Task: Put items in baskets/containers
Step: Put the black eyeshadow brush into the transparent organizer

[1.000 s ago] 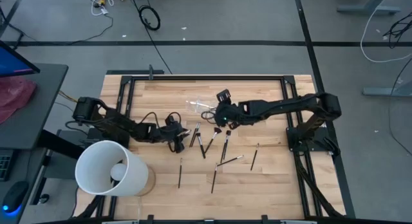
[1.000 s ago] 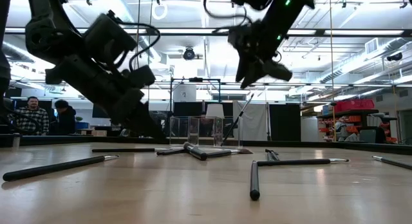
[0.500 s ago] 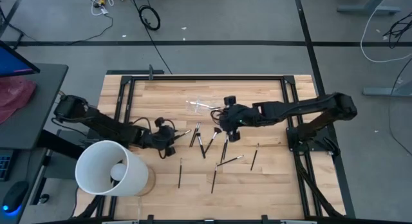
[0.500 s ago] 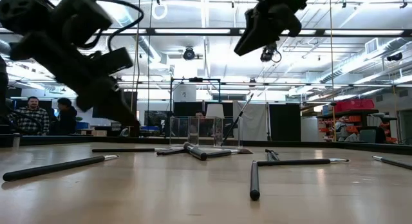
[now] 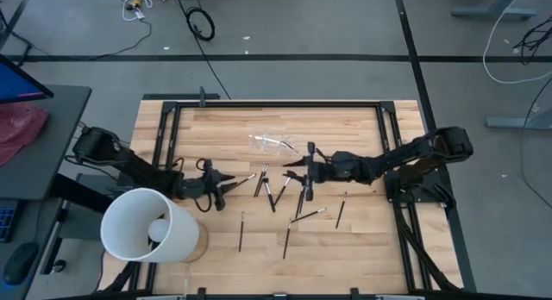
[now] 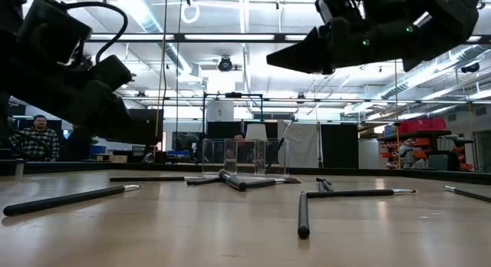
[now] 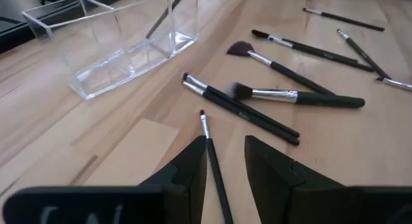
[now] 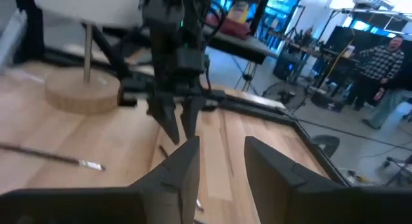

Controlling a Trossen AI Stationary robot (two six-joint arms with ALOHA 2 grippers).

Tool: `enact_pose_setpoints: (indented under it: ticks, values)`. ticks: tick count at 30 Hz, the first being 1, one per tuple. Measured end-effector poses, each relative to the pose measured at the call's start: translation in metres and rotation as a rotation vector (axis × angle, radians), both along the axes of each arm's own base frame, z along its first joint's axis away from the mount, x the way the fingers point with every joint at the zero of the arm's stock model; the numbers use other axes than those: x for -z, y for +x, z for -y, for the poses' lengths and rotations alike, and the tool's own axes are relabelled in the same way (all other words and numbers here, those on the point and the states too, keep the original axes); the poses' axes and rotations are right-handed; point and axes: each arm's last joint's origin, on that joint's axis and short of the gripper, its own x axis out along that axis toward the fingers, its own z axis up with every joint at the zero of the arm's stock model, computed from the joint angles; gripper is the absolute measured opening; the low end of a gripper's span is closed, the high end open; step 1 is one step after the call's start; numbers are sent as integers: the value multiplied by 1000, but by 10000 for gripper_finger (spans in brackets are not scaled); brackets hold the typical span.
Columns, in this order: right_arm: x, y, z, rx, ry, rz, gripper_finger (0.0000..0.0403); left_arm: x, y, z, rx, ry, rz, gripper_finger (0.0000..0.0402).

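Pale, grained wooden planks form the desk (image 5: 345, 248), framed by black metal rails. Thin makeup brushes (image 5: 285, 190) with dark slender handles, some with silvery ferrules, lie scattered flat across its middle. The small clear plastic holder (image 5: 274, 145), a low rectangular trough with sharp transparent walls, sits just beyond the brush cluster and is barely visible from above. A large lamp with a white cylindrical shade (image 5: 145, 226) stands at the desk's near-left corner on a round wooden base.

The left end effector (image 5: 226, 181) hovers low at the left of the brush cluster, its two dark wedge-shaped fingers slightly apart and gripping nothing. The right end effector (image 5: 293, 171) points toward it from the opposite side, above the brushes, with its fingers likewise apart and empty.

The left wrist view alone resolves the holder (image 7: 122, 47) as a divided tray with one dark brush handle leaning inside it; it also shows a fan-tipped brush (image 7: 277, 64), a fluffy grey-tipped brush (image 7: 296, 96), and one thin brush (image 7: 212, 159) lying between the left fingers (image 7: 187, 179). The right wrist view shows the left end effector (image 8: 177, 124) head-on, and a person (image 8: 385, 63) in a plaid shirt in the room behind. The low view shows both arms raised clear of the desk and a person (image 6: 37, 138) standing at far left.
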Motion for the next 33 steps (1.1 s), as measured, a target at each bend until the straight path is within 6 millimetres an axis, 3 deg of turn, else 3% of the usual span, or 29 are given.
enact_pose_setpoints:
  ticks: [14,24,33]
  values:
    - [-4,2,-2,-21,24,46,127,23,6,-2,-39,1,-44,108]
    - [-3,2,-2,-36,24,40,127,46,41,7,-64,54,-117,108]
    - [1,2,-2,-36,20,1,127,59,38,1,-135,-2,-109,108]
